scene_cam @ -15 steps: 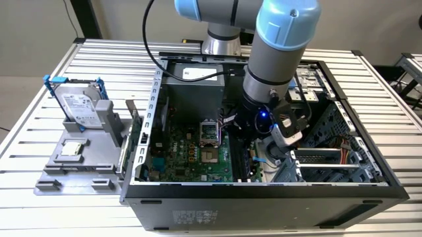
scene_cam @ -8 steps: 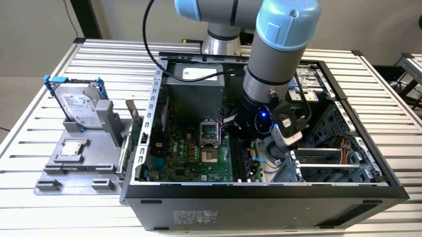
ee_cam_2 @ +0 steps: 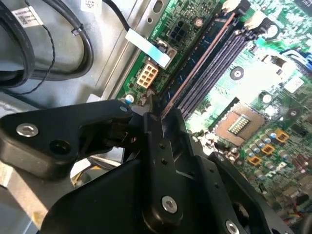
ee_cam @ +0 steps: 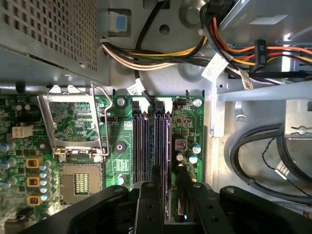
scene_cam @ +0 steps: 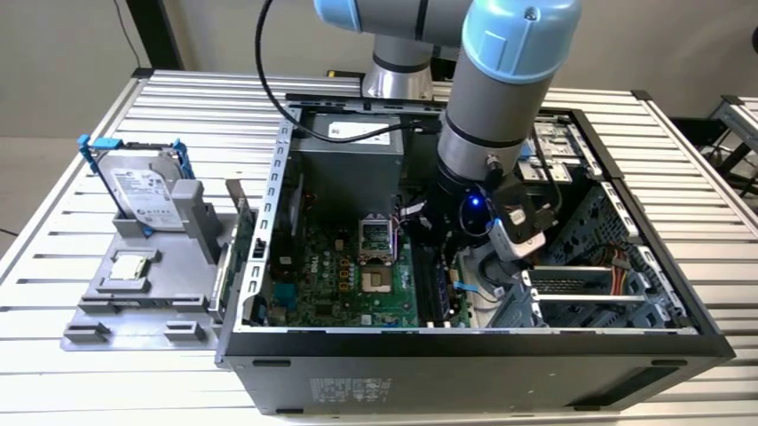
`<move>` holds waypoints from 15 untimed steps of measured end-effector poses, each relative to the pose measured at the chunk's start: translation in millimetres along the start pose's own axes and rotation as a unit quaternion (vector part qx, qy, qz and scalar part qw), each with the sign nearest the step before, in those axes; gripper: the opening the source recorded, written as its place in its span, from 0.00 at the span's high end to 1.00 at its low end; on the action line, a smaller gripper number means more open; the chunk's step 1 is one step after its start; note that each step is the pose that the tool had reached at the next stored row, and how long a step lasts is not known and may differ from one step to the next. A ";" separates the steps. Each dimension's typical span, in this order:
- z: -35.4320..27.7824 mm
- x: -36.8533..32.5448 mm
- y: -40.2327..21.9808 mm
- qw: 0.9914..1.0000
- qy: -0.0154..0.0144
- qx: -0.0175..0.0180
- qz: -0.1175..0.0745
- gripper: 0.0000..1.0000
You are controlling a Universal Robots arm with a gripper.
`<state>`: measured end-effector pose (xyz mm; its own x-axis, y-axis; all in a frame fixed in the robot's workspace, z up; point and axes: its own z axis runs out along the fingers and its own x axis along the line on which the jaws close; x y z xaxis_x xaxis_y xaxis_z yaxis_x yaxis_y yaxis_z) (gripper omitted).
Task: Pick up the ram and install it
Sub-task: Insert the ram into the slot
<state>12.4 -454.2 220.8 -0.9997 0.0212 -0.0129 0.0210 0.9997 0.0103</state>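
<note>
The ram [ee_cam: 168, 146] is a thin dark stick standing on edge along the outermost memory slot of the green motherboard [scene_cam: 343, 284]. In the second wrist view the ram [ee_cam_2: 195, 66] shows as a long narrow edge running away from the fingers. My gripper [ee_cam: 169, 190] is low inside the open computer case [scene_cam: 474, 342], its black fingers [ee_cam: 155, 178] open on either side of the stick's near end. The gripper [ee_cam_2: 150, 116] is not shut on the ram. I cannot tell how deep the stick sits in the slot.
Neighbouring memory slots [ee_cam: 141, 146] and the open processor socket [ee_cam: 80, 183] lie beside the ram. Bundled cables [ee_cam: 161, 53] and thick black cables [ee_cam: 253, 151] run close by. Outside the case, a grey fixture [scene_cam: 130, 315] holds a hard drive in a blue frame [scene_cam: 148, 191].
</note>
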 end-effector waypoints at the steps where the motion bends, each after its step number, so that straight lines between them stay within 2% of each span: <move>1: -3.9 0.0 0.0 1.000 0.000 0.000 0.000 0.00; 5: -19.1 -0.2 0.2 1.000 0.001 0.000 0.001 0.00; 7: -24.5 -0.3 0.2 1.000 0.002 0.000 0.001 0.00; 12: -25.7 -0.3 0.3 1.000 0.002 0.000 0.001 0.00; 13: -25.9 -0.3 0.3 1.000 0.002 0.000 0.001 1.00; 15: -26.3 -0.3 0.3 1.000 0.002 0.000 0.001 1.00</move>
<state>12.3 -454.2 247.1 -0.9997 0.0238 -0.0090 0.0237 0.9997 0.0103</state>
